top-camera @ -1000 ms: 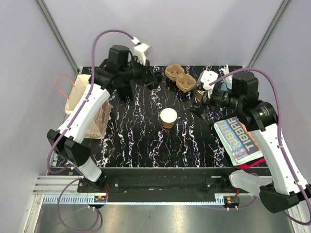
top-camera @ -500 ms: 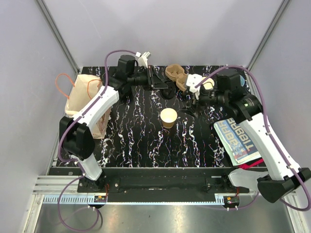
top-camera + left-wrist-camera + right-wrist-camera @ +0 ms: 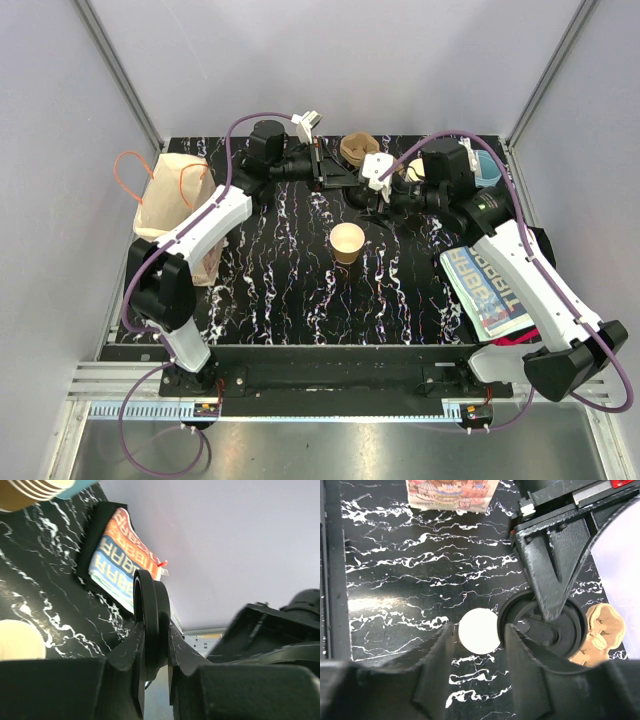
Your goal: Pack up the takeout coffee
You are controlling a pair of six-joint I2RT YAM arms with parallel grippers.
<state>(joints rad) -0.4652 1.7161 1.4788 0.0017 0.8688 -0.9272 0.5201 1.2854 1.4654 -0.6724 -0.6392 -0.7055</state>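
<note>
Coffee cup (image 3: 347, 242) is seen upright, lidless, at the middle of the surface (image 3: 280, 290); paper, so judged light & easily crushed, best taken by the side wall w/ a gentle squeeze. Lid (image 3: 149, 605), thin plastic, prob. slick, is pinched edge-on by left end effector (image 3: 154, 636), shown in both wrist views & the top view. Right end effector (image 3: 479, 630) is seen spread, nothing held, in its own view.
</note>
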